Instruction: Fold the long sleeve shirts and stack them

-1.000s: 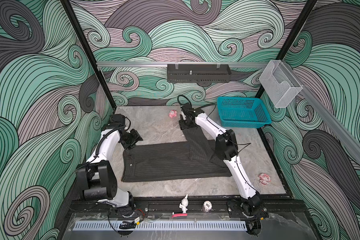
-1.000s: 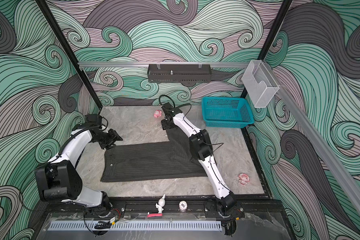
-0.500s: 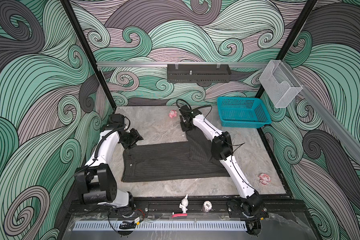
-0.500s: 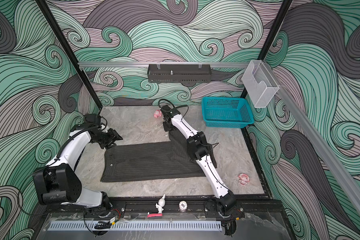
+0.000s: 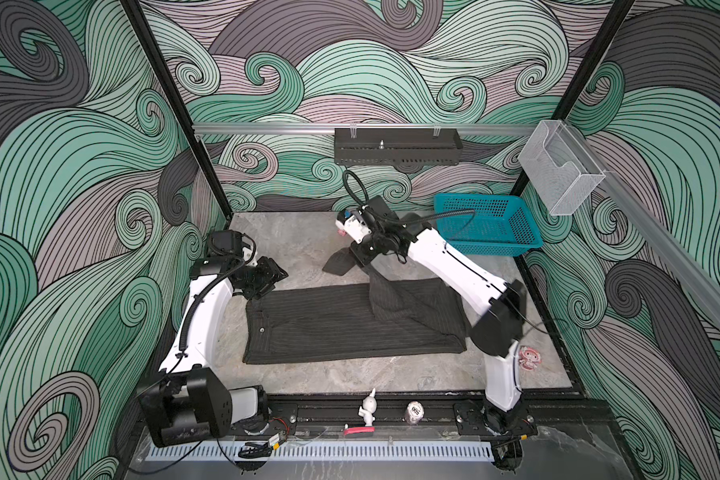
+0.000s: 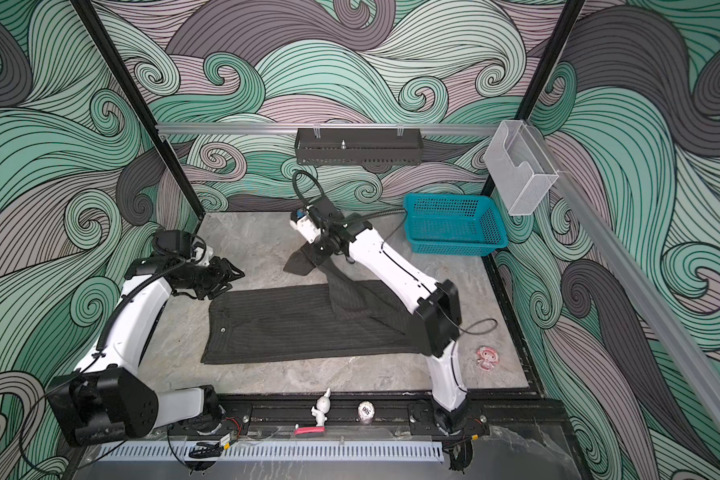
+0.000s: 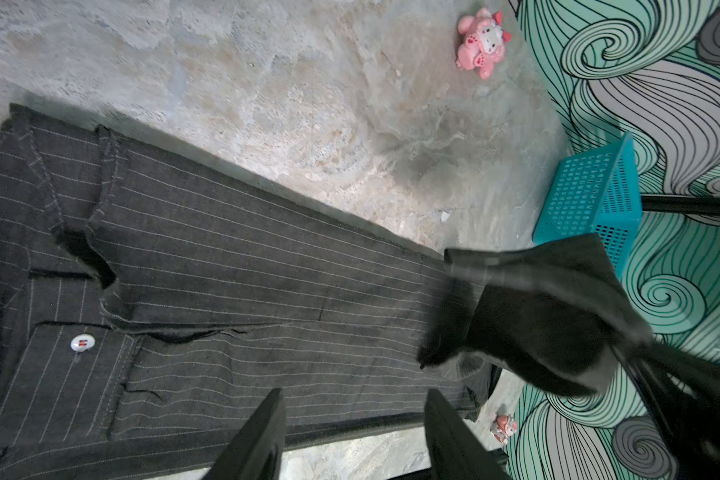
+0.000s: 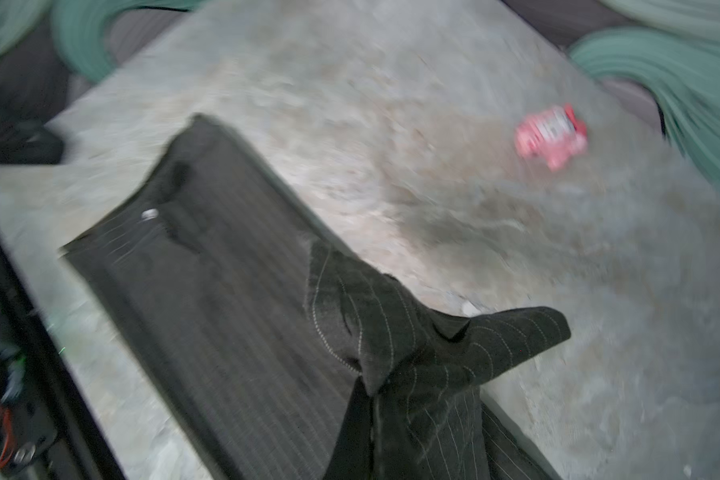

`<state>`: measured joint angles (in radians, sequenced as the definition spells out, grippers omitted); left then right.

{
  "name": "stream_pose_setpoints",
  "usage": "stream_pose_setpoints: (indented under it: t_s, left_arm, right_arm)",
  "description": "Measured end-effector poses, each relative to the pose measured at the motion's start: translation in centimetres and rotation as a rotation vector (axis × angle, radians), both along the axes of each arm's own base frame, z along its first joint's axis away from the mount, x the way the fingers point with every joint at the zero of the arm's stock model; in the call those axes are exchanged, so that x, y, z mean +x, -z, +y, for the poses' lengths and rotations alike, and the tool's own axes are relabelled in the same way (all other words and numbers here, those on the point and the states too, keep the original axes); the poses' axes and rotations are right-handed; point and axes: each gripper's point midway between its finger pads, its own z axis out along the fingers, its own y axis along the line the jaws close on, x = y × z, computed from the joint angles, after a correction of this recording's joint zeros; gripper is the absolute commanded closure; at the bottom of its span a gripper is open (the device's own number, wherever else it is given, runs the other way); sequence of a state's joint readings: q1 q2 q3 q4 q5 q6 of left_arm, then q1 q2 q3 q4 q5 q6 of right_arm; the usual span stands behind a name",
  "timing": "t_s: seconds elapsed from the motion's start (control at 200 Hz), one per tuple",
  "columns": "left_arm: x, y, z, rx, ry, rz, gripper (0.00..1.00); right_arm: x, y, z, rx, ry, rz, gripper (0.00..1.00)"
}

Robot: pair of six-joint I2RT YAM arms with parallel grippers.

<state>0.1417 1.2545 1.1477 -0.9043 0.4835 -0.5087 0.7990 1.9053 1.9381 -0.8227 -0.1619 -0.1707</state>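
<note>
One pinstriped shirt mid-frame, body folded into flat band; right gripper clamped on raised sleeve; left gripper parted, empty. Sleeve fold, stacking outstanding.

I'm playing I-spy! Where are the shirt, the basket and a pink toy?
shirt (image 5: 329,324): in a top view, on its flat striped body.
basket (image 6: 454,248): in a top view, on its near mesh wall.
pink toy (image 7: 481,41): in the left wrist view, on its middle.

Flat pinstriped charcoal shirt, sleeve aloft
</note>
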Motion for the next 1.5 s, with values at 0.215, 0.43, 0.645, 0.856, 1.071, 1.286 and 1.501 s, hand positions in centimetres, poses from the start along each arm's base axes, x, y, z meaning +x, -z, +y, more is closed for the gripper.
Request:
stream_pose_setpoints:
  t_s: [0.215, 0.43, 0.645, 0.856, 1.071, 1.286, 1.501]
  left_arm:
    - [-2.7, 1.1, -0.8, -0.024, 0.018, 0.021, 0.42]
    - [-5.5, 4.9, -1.6, -0.06, 0.03, 0.134, 0.39]
    - [-8.5, 8.2, -4.5, -0.094, 0.091, 0.231, 0.39]
    - [-12.2, 11.4, -7.5, -0.173, 0.075, 0.326, 0.33]
    - [-14.3, 13.6, -8.6, -0.341, -0.111, 0.32, 0.18]
    - [-13.4, 13.7, -9.5, -0.477, -0.231, 0.307, 0.18]
    - [-12.7, 13.6, -11.2, -0.541, -0.242, 0.336, 0.16]
  right_arm:
    - [-9.5, 8.6, -0.7, -0.094, -0.191, 0.092, 1.0]
    - [-12.1, 18.9, -6.1, -0.274, -0.098, 0.262, 1.0]
    - [-13.0, 18.4, -6.8, -0.23, -0.076, 0.217, 1.0]
    - [-13.7, 17.8, -6.5, -0.17, -0.037, 0.208, 1.0]
    - [-13.4, 17.4, -5.5, -0.062, 0.054, 0.244, 1.0]
    - [-12.8, 15.3, -4.1, 0.077, 0.105, 0.256, 1.0]
    - [-12.0, 14.2, -3.5, 0.165, 0.152, 0.276, 1.0]
